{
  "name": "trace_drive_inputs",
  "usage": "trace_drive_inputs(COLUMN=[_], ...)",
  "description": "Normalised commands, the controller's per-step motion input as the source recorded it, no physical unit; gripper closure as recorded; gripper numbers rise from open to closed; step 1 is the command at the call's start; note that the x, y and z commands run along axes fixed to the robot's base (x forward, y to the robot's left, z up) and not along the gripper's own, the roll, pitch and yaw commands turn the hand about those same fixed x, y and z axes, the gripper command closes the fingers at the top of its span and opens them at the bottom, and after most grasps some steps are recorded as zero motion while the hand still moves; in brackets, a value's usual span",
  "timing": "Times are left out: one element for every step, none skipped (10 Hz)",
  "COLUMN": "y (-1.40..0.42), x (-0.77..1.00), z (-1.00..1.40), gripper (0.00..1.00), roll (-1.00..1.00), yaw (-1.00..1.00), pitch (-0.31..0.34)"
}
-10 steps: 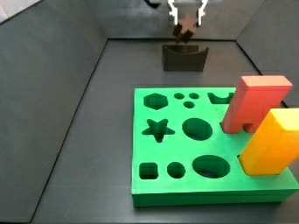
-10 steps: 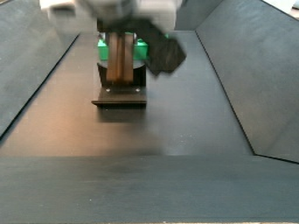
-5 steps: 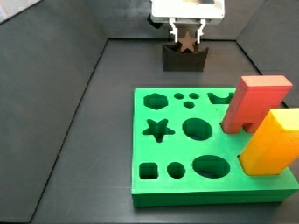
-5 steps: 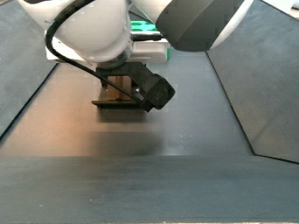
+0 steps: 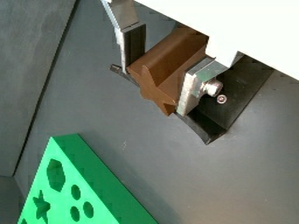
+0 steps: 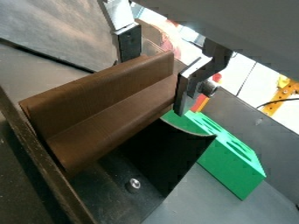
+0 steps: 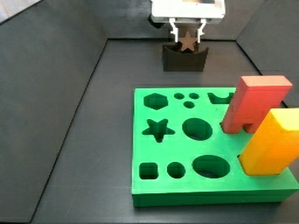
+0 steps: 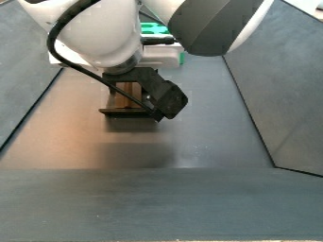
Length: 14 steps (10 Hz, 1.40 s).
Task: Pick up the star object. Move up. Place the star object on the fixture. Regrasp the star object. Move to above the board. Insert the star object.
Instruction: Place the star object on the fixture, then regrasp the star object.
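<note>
Change: compared with a second ago, the arm has come down, so the gripper now sits at the fixture rather than above it; over the last half second nothing visible has shifted.
Board (image 7: pixel 198 144): bright green, the largest thing in a side view, flat on the floor with its star hole free; a red block (image 7: pixel 253 102) and a yellow-orange block (image 7: pixel 271 140) stand upright on its far side from that hole.
Arm (image 8: pixel 120 33): in a side view its white and dark bulk hides most of the fixture and the piece.
Fixture (image 7: pixel 184 58): small dark block near the back wall, well apart from the board.
Gripper (image 5: pixel 162 73): low at the fixture, silver fingers (image 5: pixel 191 86) either side of the star object, pads apparently pressed on its flanks, so I read it as gripping the bar.
Star object (image 5: pixel 167 68): dark-brown ridged bar between the fingers, lying along the fixture in both wrist views; whether it rests fully in the notch I cannot tell.
Handling, judged: looks rigid and light, not fragile; ridged sides should stop it rolling between flat pads.
Hold, judged: take it near one end, pads on opposite flanks, leaving the other end free for the star hole.
</note>
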Motion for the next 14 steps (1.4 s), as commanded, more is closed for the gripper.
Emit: trace_drive_inputs(y=[-0.5, 0.0, 0.0, 0.0, 0.0, 0.0, 0.01, 0.01, 0.01, 0.01, 0.01, -0.75, -0.72, -0.59], x=[0.0, 0.0, 0.0, 0.0, -0.02, -0.03, -0.04, -0.04, -0.03, -0.03, -0.02, -0.11, -0.09, -0.1], z=[-0.17, 0.0, 1.0, 1.0, 1.0, 1.0, 1.0, 0.94, 0.69, 0.43, 0.24, 0.47, 0.41, 0.3], gripper=[1.0, 0.0, 0.0, 0.0, 0.0, 0.0, 0.0, 0.0, 0.0, 0.0, 0.0, 0.0, 0.0, 0.0], roll=[0.0, 0.0, 0.07, 0.07, 0.07, 0.06, 0.05, 0.05, 0.04, 0.04, 0.03, 1.0, 1.0, 1.0], yaw=[0.0, 0.0, 0.01, 0.01, 0.02, 0.01, 0.01, 0.0, -0.01, -0.02, -0.02, 0.02, 0.02, 0.02], pitch=[0.0, 0.0, 0.019, 0.021, 0.031, 0.037, 0.048, 0.052, 0.061, 0.07, 0.068, 0.066, 0.063, 0.054])
